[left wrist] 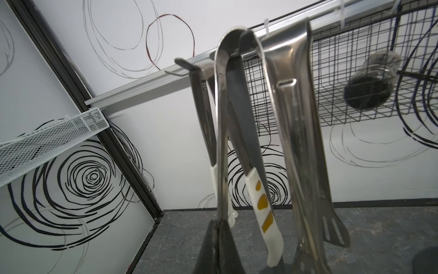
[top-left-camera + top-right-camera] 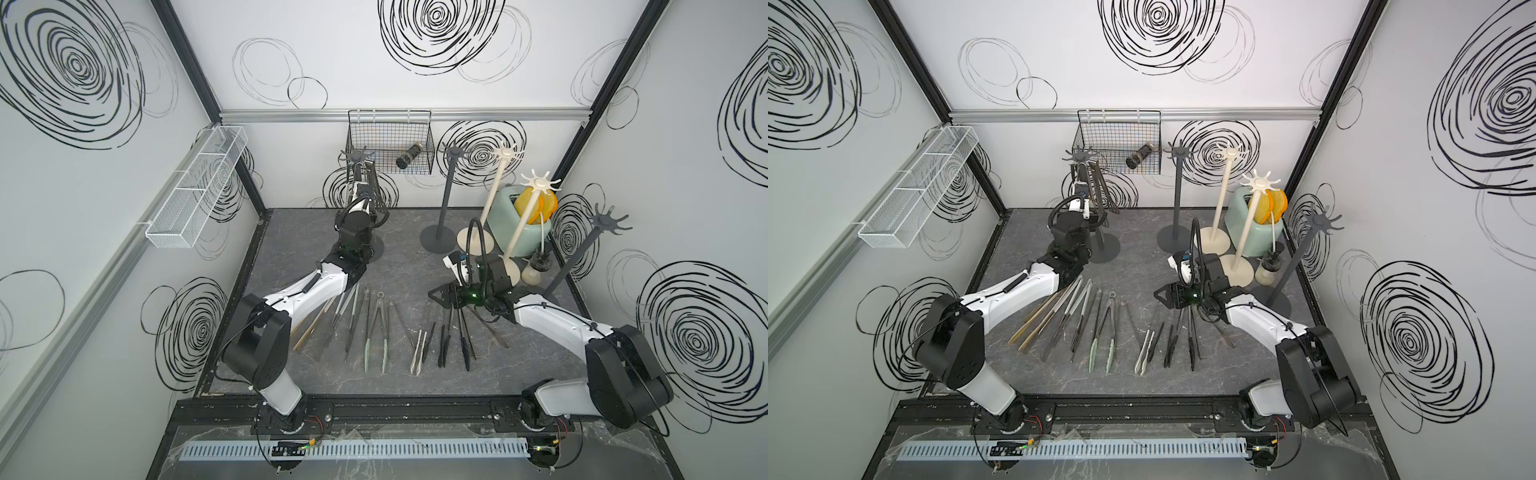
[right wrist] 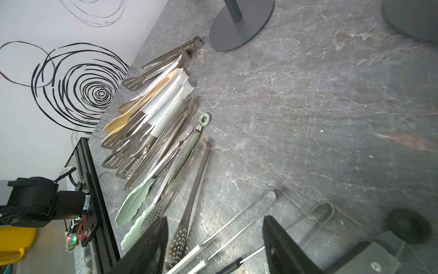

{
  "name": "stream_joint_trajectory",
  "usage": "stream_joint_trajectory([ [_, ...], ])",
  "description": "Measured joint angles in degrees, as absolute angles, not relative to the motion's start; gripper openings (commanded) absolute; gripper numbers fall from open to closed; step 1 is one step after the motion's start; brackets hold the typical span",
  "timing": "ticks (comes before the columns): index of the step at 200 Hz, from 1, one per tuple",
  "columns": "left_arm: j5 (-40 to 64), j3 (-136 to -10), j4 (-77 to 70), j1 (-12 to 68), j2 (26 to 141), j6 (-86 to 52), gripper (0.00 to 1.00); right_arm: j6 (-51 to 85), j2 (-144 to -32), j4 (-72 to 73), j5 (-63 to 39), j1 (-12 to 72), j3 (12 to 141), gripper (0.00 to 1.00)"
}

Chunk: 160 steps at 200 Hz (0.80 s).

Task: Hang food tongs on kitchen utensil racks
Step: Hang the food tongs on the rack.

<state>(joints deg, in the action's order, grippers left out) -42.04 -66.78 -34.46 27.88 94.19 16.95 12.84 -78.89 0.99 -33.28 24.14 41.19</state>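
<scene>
Steel tongs (image 1: 221, 123) hang closest, their bend looped over a hook of the dark grey rack (image 2: 356, 158), which stands at the back of the surface (image 2: 415, 386). My left hand (image 1: 216, 246) is pressed together on one of their arms, low down. White-tipped tongs (image 1: 263, 213) and a broader steel pair hang just beside them on that rack. My right hand (image 3: 215, 244) hovers spread and empty over the row of tongs (image 2: 376, 328) lying flat between my two arms.

The food tongs (image 3: 187, 180) are shiny steel, some tipped in matt pale-green plastic, on a matt, marble-veined grey worktop (image 3: 308, 106).
</scene>
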Motion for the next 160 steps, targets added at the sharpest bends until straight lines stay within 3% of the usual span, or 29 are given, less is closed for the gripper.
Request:
stream_joint_trajectory([
  [54, -42.1, -65.2, -35.6, 28.1, 94.7, 16.2, 0.16, 12.8, -79.3, 1.1, -33.5, 24.0, 41.2, 0.66],
  [160, -42.5, -64.8, -34.3, 28.1, 95.9, 15.8, 0.24, 12.8, -80.1, 1.4, -33.7, 23.5, 41.2, 0.67],
])
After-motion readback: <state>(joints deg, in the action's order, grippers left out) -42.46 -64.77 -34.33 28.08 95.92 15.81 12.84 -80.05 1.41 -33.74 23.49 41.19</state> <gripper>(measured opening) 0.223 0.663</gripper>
